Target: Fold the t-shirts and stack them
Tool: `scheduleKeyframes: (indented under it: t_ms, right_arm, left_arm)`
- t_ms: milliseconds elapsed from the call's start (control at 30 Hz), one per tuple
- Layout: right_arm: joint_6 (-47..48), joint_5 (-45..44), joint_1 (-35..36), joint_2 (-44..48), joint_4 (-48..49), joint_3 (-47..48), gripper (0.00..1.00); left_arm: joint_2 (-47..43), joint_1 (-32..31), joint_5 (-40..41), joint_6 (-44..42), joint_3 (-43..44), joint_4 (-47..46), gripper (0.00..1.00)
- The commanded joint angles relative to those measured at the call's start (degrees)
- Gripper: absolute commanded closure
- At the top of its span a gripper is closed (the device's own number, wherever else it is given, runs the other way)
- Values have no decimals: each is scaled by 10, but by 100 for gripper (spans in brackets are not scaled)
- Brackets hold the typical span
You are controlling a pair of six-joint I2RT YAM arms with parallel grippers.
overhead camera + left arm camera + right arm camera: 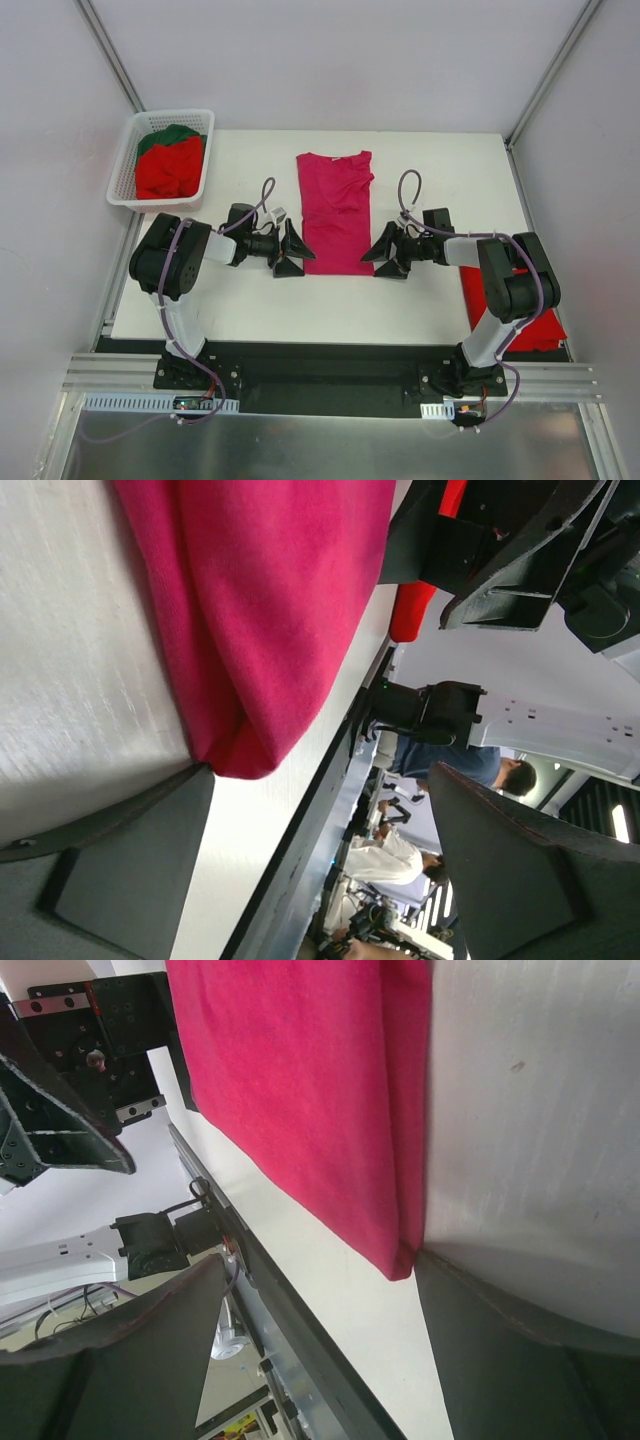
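Note:
A magenta-pink t-shirt (pixel 335 208) lies on the white table (pixel 440 170), folded into a long narrow strip with its collar at the far end. My left gripper (pixel 293 251) stands open at the strip's near left corner, one finger (pixel 150 850) touching the cloth's corner (pixel 225 760). Open too, my right gripper (pixel 386 253) mirrors it at the near right corner, with a finger (pixel 500 1340) against the hem (pixel 400 1260). Neither holds cloth. Red and dark green t-shirts (pixel 168 162) are bunched in the basket. A folded red t-shirt (pixel 522 305) sits at the near right.
The white lattice basket (pixel 123 178) stands at the table's far left corner. The right arm's elbow (pixel 515 275) hangs over the folded red t-shirt. The table's near edge (pixel 330 340) runs well behind both grippers.

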State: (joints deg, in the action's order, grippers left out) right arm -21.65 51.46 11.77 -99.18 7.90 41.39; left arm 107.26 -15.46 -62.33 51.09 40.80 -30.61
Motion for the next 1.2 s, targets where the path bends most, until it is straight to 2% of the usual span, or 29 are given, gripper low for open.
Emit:
scheduleKeyframes:
  t_ms: [0,300,800,833,967,1033,1167]
  right_arm:
    - [-1,-35,-4,-17,16,-11,20]
    - [-23,-29,2,-34,48,-9,21]
    - [-16,-26,8,-44,39,-14,35]
    - [-16,-26,8,-44,39,-15,38]
    - [-15,-24,11,-46,40,-15,48]
    - [-15,-24,13,-50,40,-14,60]
    - [-16,-23,16,-52,40,-15,74]
  left_arm:
    - [27,-6,19,-8,9,11,13]
    - [40,-7,9,-3,24,9,25]
    - [55,-7,0,7,15,-10,48]
    - [57,-7,-1,7,15,-11,53]
    - [59,-6,-2,9,15,-14,64]
    - [59,-6,-2,9,15,-14,70]
    - [59,-7,-1,9,16,-15,77]
